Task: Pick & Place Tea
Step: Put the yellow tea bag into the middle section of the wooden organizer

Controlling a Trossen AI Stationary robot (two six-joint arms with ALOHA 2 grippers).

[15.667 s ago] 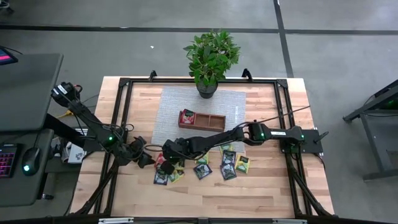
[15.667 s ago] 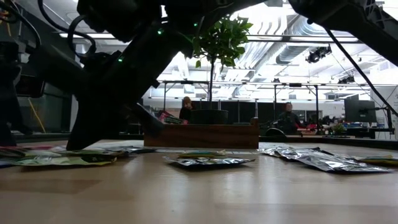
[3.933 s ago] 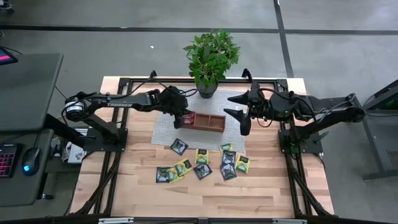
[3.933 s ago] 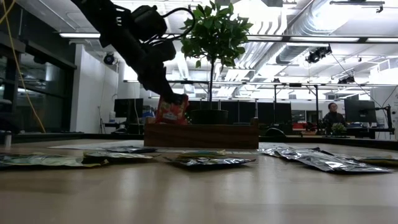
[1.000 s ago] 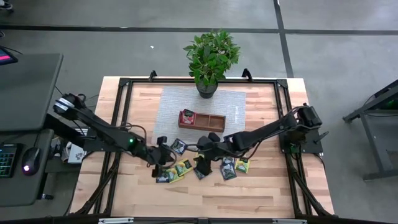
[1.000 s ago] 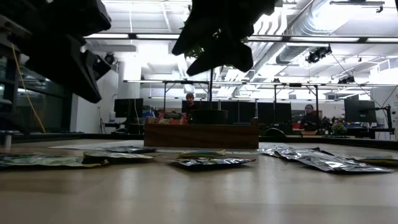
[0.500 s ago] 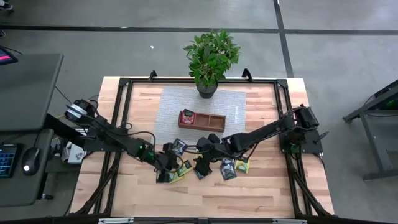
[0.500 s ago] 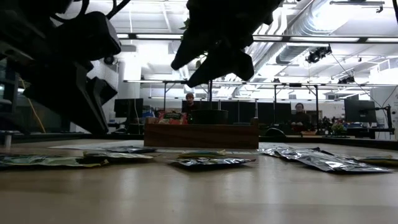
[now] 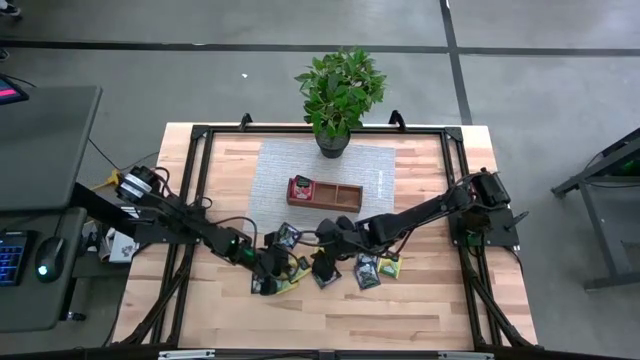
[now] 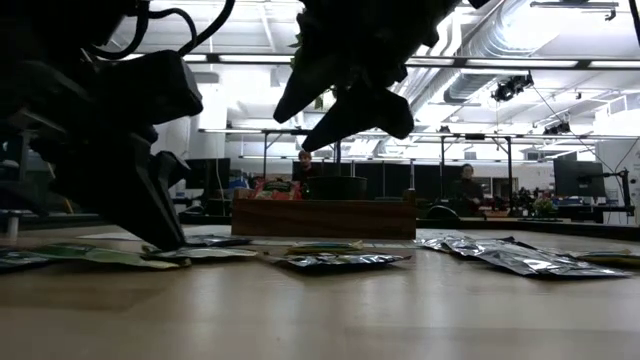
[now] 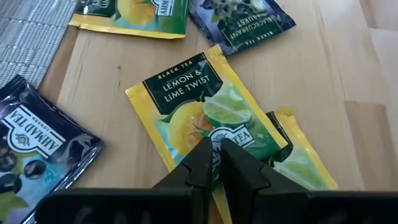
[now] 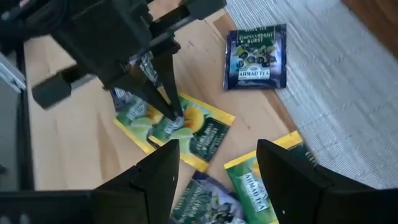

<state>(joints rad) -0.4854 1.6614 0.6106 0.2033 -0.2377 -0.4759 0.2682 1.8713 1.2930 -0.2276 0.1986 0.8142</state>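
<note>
The table (image 9: 420, 300) is filling the frame's centre, the tray (image 9: 325, 194) sitting just above the middle. Below it, the right gripper (image 9: 322, 263) is hovering partly open, while the left gripper (image 11: 216, 163) is pinching a yellow lemon-lime tea bag (image 11: 205, 106), lower centre-left.

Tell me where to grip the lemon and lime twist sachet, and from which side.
Probably from straight above, at the free edge of the lemon-lime sachet: it lies flat, overlapping another yellow sachet. The left end effector already sits on it, fingers nearly together.
</note>
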